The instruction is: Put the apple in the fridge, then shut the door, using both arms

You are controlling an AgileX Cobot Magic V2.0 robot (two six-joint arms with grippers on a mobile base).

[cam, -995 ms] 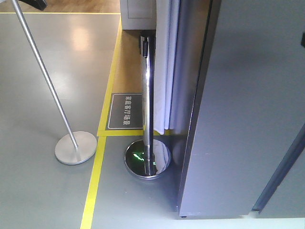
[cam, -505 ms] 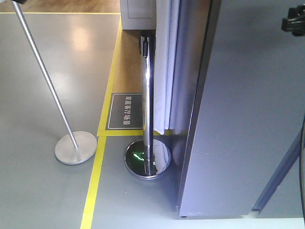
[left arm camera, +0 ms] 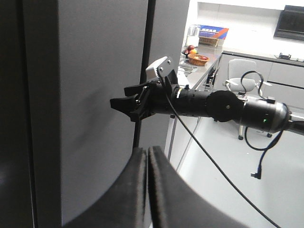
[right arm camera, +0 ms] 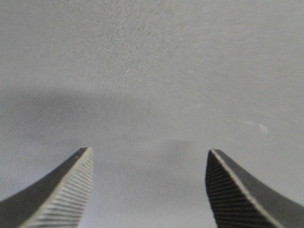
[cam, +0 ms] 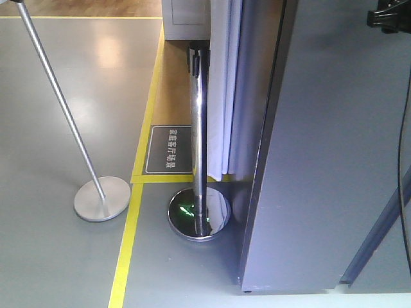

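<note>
The fridge (cam: 334, 160) shows as a tall dark grey body. The door's (left arm camera: 95, 95) flat grey outer face fills the left of the left wrist view and the whole right wrist view (right arm camera: 152, 71). My right gripper (left arm camera: 121, 97) is open and empty, its tips right at the door's face; its fingertips (right arm camera: 78, 164) frame bare grey surface. A black part of it shows in the front view (cam: 388, 18). My left gripper (left arm camera: 148, 148) is shut and empty, a little back from the fridge. The apple is out of view.
A chrome stanchion (cam: 199, 128) stands just left of the fridge, and a second post (cam: 58, 102) leans further left. Yellow floor tape (cam: 138, 192) and a white curtain (cam: 221, 90) are nearby. A counter with a fruit basket (left arm camera: 197, 59) and an office chair (left arm camera: 237, 80) lie beyond the right arm.
The black part of my right gripper has come into the front view at the top right, moving up and to the left along the fridge's face. Its cable now shows at the right edge.
</note>
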